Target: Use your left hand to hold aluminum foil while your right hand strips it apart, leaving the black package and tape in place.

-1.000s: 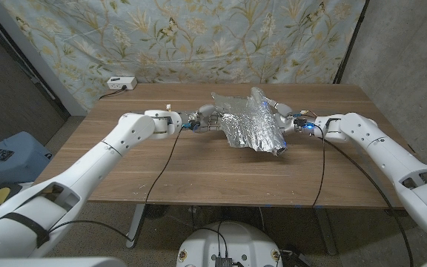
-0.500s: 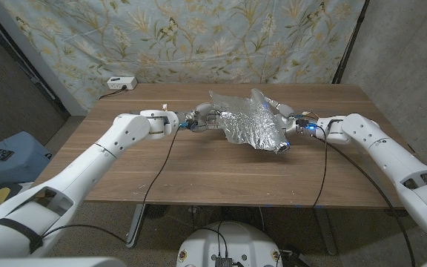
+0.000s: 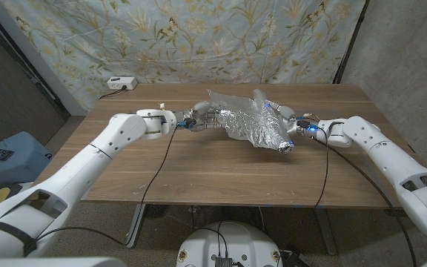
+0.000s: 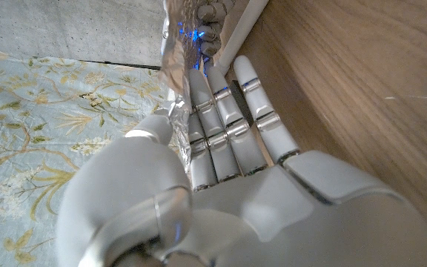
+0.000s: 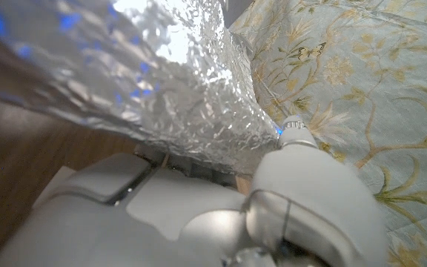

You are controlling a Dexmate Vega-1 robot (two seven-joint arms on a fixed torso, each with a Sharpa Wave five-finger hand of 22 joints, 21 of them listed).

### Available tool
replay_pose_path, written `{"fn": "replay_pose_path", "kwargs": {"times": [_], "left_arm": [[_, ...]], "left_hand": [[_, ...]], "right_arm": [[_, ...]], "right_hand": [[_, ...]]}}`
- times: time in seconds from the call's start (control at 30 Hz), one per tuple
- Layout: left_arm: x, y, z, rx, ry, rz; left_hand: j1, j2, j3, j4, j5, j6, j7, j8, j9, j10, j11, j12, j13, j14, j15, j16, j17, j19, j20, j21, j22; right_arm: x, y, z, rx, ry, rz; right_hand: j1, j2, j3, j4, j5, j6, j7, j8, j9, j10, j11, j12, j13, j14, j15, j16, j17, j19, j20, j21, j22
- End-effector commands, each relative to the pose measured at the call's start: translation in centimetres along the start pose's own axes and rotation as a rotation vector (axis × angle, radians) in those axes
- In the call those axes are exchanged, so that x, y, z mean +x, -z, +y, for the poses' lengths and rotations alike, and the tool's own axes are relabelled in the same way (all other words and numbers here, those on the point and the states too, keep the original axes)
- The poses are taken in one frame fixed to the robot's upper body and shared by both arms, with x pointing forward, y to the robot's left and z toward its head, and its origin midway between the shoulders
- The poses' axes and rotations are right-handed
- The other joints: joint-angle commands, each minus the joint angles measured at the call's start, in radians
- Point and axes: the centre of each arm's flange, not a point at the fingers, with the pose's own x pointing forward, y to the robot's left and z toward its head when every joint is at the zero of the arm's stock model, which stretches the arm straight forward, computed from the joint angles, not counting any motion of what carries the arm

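Foil's on the move, sliding a touch toward nine o'clock and stretching longer since a second ago, its rolled end shifting toward three o'clock as both hands pull. That crinkled aluminum foil (image 3: 249,123) hangs above the far middle of the wooden table (image 3: 221,167), with the left hand (image 3: 196,119) pinching its nine o'clock edge between thumb and fingers (image 4: 221,122). At three o'clock the right hand (image 3: 286,122) grips the foil's other side, thumb pressed into the sheet, while a white power strip (image 3: 121,83) sits at the table's far eleven o'clock corner, well apart.
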Motion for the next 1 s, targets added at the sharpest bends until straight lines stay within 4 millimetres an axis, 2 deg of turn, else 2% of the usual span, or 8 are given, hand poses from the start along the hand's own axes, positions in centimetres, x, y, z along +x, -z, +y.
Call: {"fn": "replay_pose_path", "kwargs": {"times": [0.03, 0.57, 1.0], "left_arm": [[-0.5, -0.7, 0.2, 0.008, -0.005, -0.002], [-1.1, -2.2, 0.7, 0.022, 0.002, -0.007], [-1.8, -2.4, 1.4, 0.040, -0.007, 0.007]], "left_hand": [[0.001, 0.004, 0.009, 0.002, -0.004, 0.004, 0.006, 0.004, 0.004, 0.013, -0.010, -0.002, 0.005, 0.003, 0.000, 0.001, 0.004, -0.006, 0.000, 0.007, 0.002], [0.000, 0.004, 0.010, 0.002, -0.005, 0.006, 0.006, 0.003, 0.005, 0.016, -0.009, -0.003, 0.005, 0.005, 0.004, 0.000, 0.006, -0.009, 0.000, 0.013, 0.002], [0.000, 0.005, 0.011, 0.002, -0.006, 0.004, 0.007, 0.001, 0.006, 0.014, -0.008, -0.003, 0.009, 0.004, 0.005, -0.001, 0.008, -0.012, 0.002, 0.017, 0.002]], "right_arm": [[-0.1, 0.2, -0.5, 0.033, -0.022, -0.048], [0.5, 0.2, -0.9, 0.086, -0.051, -0.100], [0.7, 0.4, -0.8, 0.103, -0.087, -0.137]], "right_hand": [[0.017, 0.005, 0.004, -0.007, 0.006, 0.015, 0.057, 0.007, -0.001, 0.010, -0.001, 0.005, 0.004, 0.002, -0.010, 0.004, 0.004, 0.006, -0.009, 0.003, 0.002], [0.024, 0.009, 0.005, -0.013, 0.001, 0.024, 0.057, 0.009, 0.000, 0.014, -0.002, 0.009, 0.008, 0.015, -0.019, 0.004, 0.007, 0.015, -0.014, 0.002, 0.003], [0.022, 0.006, 0.002, -0.014, -0.003, 0.026, 0.058, 0.008, 0.001, 0.013, -0.001, 0.009, 0.011, 0.015, -0.017, 0.000, 0.009, 0.017, -0.014, 0.000, 0.003]]}}
